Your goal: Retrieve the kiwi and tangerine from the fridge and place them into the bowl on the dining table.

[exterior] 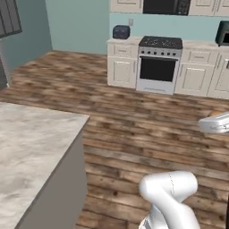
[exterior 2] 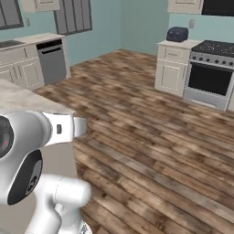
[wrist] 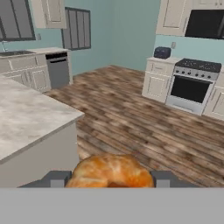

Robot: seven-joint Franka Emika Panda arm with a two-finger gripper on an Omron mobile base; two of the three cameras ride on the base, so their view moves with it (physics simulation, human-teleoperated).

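The gripper [wrist: 109, 180] is closed on the tangerine [wrist: 109, 171], which sits between its two dark finger tips, above the wood floor [wrist: 144, 131] and to the right of the dining table [wrist: 26, 118]. In my judgement the main risk is that the fruit slips out while the arm carries it: it is round, with a glossy, lightly dimpled orange skin, and only the narrow tips hold it, so a quick swing could roll it free onto the floor. A second risk is a knock against the near corner of the tabletop, which is flat, beige and marbled like stone, with plain grey sides. The floor has brown planks with rough grain.
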